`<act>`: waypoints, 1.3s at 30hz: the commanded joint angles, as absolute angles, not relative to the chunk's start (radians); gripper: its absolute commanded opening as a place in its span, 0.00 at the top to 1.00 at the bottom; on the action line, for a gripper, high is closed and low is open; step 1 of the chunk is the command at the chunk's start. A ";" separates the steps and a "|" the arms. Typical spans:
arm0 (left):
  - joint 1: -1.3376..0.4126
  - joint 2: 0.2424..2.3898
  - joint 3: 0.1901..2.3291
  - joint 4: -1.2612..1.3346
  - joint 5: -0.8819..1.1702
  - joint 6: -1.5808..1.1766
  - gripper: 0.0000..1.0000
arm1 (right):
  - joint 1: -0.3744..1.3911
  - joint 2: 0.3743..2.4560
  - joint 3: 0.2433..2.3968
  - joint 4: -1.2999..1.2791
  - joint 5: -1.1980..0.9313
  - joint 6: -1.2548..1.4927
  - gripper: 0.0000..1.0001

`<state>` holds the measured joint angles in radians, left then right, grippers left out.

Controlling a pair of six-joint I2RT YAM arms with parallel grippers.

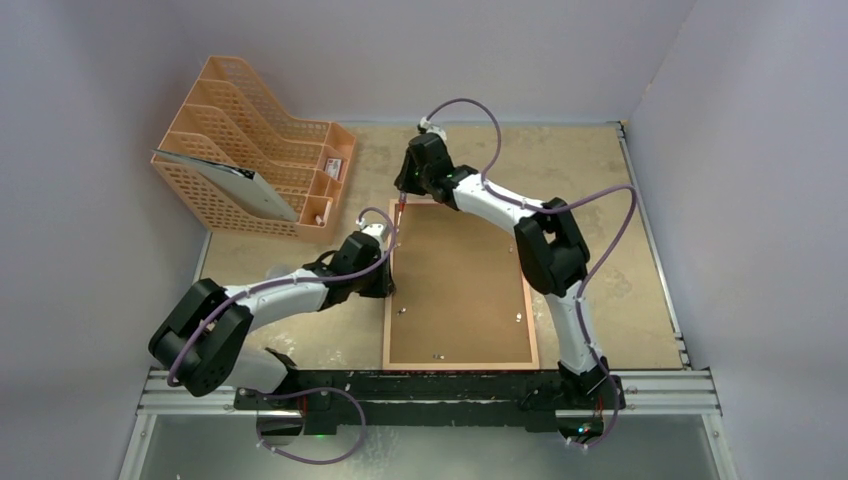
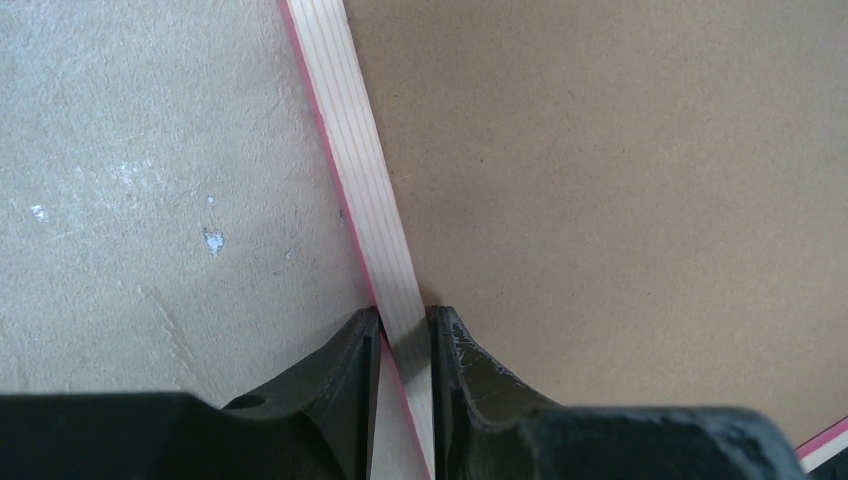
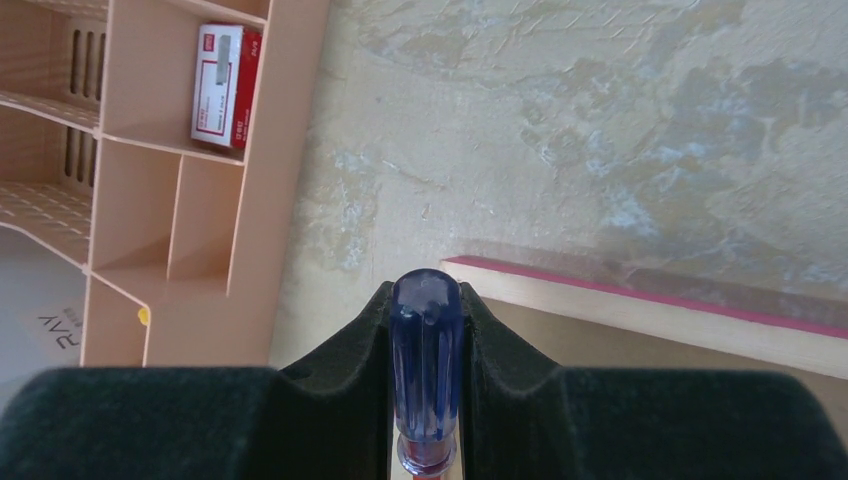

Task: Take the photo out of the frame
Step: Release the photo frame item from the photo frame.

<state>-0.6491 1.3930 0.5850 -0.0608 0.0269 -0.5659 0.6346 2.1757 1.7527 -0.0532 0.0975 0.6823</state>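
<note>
Mottled beige bench [image 1: 620,260] lies under both my arms, with grey walls round it. My left gripper [image 2: 405,328] is pinched narrow on the left rail of the frame [image 2: 368,190] — one finger on the outer, bench side, the other over the brown backing board [image 1: 455,285]. My right gripper [image 3: 427,295] is clamped on the blue handle of a screwdriver [image 3: 427,345], held at the frame's far left corner. The frame lies flat, back upward, in the middle of the bench, its short near side along the near edge. Small metal clips [image 1: 518,318] dot the board. At the bench's far left corner stands an orange mesh file rack [image 1: 195,190]. A light grey folder [image 1: 240,182] leans in its nearest slot, and a red-and-white box [image 3: 225,85] stands in one small end compartment — the compartments beside it I see only in part.
</note>
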 commanded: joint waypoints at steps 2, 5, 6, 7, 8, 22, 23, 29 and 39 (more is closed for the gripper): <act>-0.654 1.385 0.542 -0.134 0.019 -0.566 0.93 | 0.671 2.201 1.822 -0.017 0.201 0.730 1.00; -0.654 1.385 0.541 -0.135 0.014 -0.563 0.95 | 0.678 2.225 1.838 -0.025 0.234 0.739 1.00; -0.654 1.385 0.541 -0.136 0.014 -0.563 0.95 | 0.680 2.231 1.844 -0.028 0.240 0.738 1.00; -0.654 1.384 0.541 -0.138 0.014 -0.562 0.96 | 0.682 2.236 1.848 -0.035 0.253 0.739 1.00; -0.653 1.383 0.544 -0.139 0.013 -0.562 0.96 | 0.682 2.239 1.848 -0.038 0.269 0.740 1.00; -0.654 1.366 0.551 -0.155 0.002 -0.557 0.98 | 0.683 2.249 1.875 -0.109 0.305 0.739 1.00; -0.654 1.365 0.552 -0.155 0.002 -0.555 0.98 | 0.683 2.255 1.882 -0.118 0.307 0.735 1.00; -0.653 1.363 0.557 -0.153 0.003 -0.554 0.98 | 0.683 2.286 1.893 -0.140 0.293 0.711 1.00; -0.652 1.368 0.566 -0.154 0.011 -0.543 0.98 | 0.683 2.350 1.931 -0.155 0.288 0.690 1.00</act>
<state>-0.6495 1.3792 0.5743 -0.0574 0.0109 -0.5663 0.6842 2.3520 1.8961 -0.1280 0.2718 0.7074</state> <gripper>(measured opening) 0.235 0.246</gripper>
